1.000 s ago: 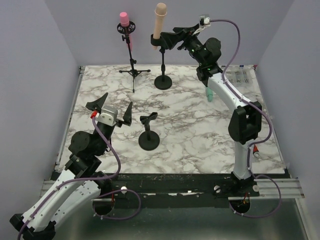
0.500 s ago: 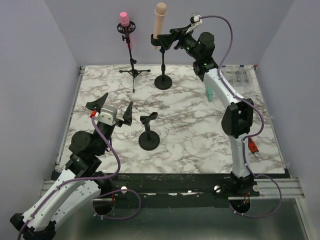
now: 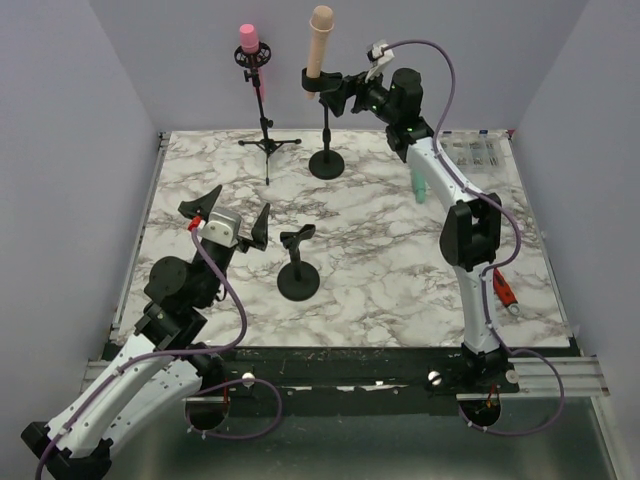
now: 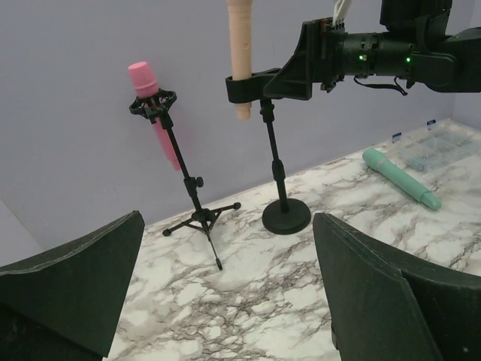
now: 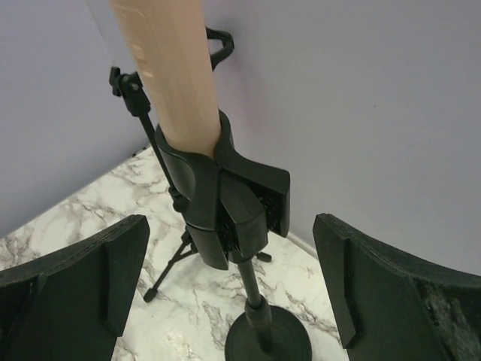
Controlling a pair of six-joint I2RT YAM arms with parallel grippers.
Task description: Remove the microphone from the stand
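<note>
A beige microphone (image 3: 319, 42) stands upright in a black clip (image 5: 218, 199) on a round-base stand (image 3: 326, 163) at the back centre. It also shows in the left wrist view (image 4: 240, 56) and the right wrist view (image 5: 169, 68). My right gripper (image 3: 335, 88) is open, raised level with the clip. In its own view (image 5: 229, 293) the jaws stand either side of the clip and touch nothing. My left gripper (image 3: 228, 212) is open and empty over the near-left table, facing the stands (image 4: 225, 301).
A pink microphone (image 3: 249, 40) sits in a tripod stand (image 3: 267, 130) at the back left. A green microphone (image 3: 419, 185) lies on the marble at the right. A short empty stand (image 3: 298, 270) is mid-table. A clear box (image 3: 475, 150) is back right, a red-handled tool (image 3: 505, 292) near right.
My right gripper has moved down to the clip of the beige microphone's stand, still open. My left arm has shifted slightly.
</note>
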